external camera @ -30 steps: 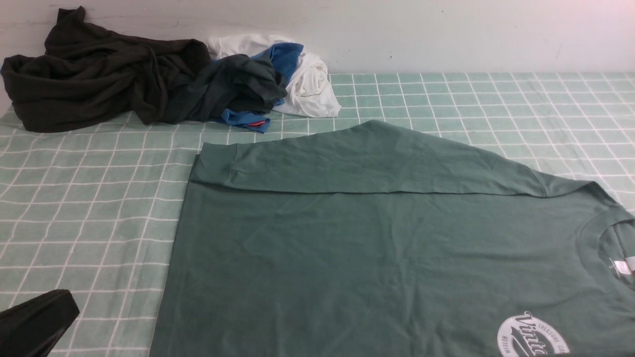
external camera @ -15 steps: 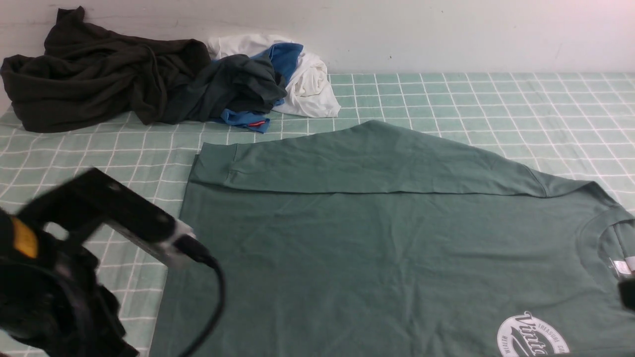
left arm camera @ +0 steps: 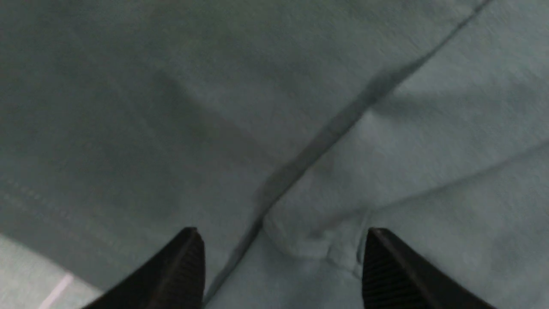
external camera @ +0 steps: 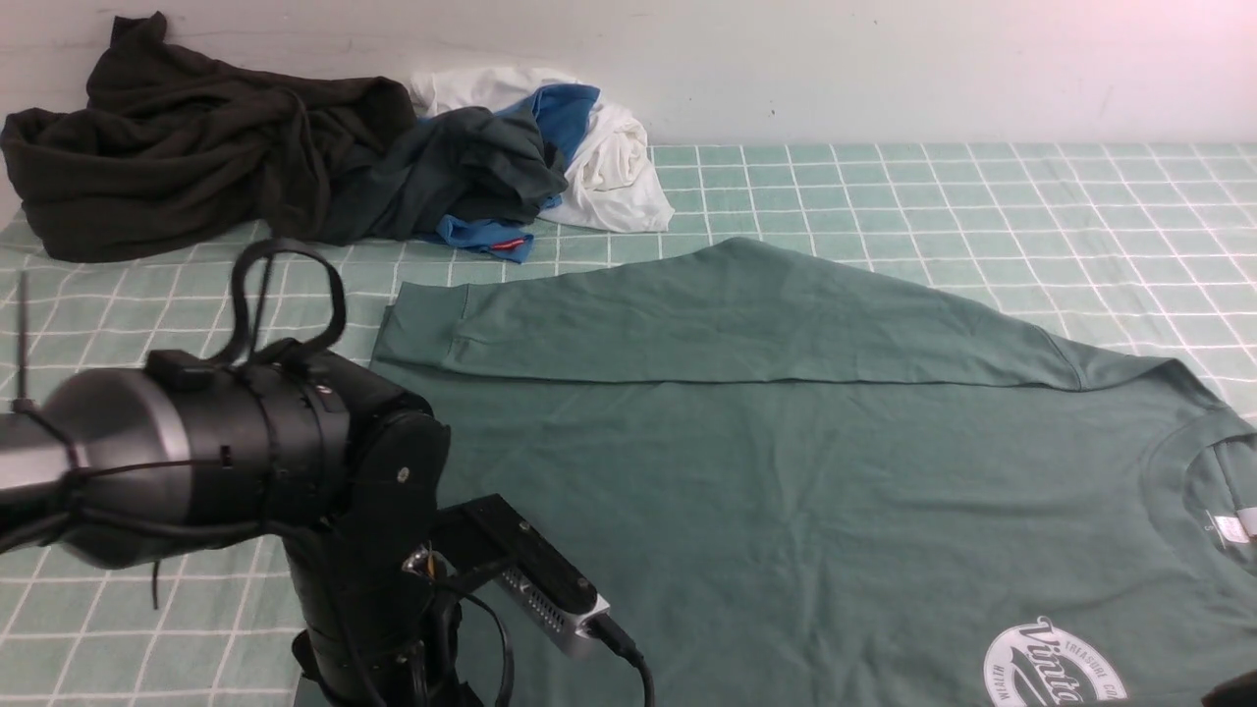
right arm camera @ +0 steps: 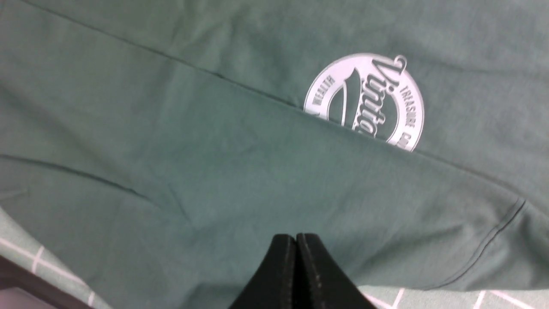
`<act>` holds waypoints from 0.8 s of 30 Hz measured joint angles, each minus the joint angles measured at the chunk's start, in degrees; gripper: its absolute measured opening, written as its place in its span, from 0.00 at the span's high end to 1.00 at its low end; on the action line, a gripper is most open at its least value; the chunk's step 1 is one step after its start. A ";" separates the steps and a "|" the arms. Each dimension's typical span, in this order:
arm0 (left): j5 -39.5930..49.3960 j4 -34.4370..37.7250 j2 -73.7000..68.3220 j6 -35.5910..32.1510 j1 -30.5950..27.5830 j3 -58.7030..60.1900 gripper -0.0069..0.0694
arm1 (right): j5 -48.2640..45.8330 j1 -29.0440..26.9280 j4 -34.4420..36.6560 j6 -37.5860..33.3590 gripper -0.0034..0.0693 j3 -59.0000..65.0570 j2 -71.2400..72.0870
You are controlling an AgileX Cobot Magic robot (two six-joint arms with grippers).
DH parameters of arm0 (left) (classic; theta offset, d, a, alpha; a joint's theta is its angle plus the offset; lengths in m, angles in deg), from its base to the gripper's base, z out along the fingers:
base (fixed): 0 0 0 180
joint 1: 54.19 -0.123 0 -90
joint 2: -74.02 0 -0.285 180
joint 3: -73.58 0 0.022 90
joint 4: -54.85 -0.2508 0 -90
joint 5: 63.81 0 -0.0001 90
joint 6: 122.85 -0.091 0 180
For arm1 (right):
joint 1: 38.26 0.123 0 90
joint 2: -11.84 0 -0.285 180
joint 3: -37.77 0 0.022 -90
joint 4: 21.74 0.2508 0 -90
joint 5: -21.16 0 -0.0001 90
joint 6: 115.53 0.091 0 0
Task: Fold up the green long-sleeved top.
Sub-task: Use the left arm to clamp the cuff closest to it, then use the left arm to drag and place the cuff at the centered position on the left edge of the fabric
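Observation:
The green long-sleeved top (external camera: 786,471) lies flat on the checked cover, its neck at the right and its far sleeve (external camera: 746,314) folded across the body. The white round logo (right arm camera: 364,101) is partly covered by a folded layer in the right wrist view. My left arm (external camera: 363,550) hangs over the top's near-left part. In the left wrist view my left gripper (left arm camera: 283,240) is open, with a rumpled cloth edge (left arm camera: 309,244) between the fingertips. My right gripper (right arm camera: 296,238) is shut on nothing, well above the top (right arm camera: 214,171) near its edge.
A blackish-olive garment (external camera: 177,147) is heaped at the back left against the wall. Beside it lies a dark grey-green garment with blue and white cloth (external camera: 520,157). The checked table cover (external camera: 982,196) shows bare behind the top and at its left.
My left arm has swung in from the lower left, over the top's near-left part, and its jaws have opened. The top has not moved.

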 joint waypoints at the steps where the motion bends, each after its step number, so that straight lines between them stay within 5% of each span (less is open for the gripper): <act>1: -0.42 0.42 -1.16 -0.13 0.00 0.00 0.32 | 0.41 0.00 -0.05 0.00 0.97 0.00 0.00; 12: 0.17 3.26 -2.17 -2.64 0.00 -0.58 0.86 | 2.50 0.00 -0.14 0.00 0.97 0.00 0.00; 24: 8.48 -5.97 0.11 -2.91 -0.76 -20.80 0.87 | 2.55 0.00 -0.14 0.00 0.97 0.00 0.00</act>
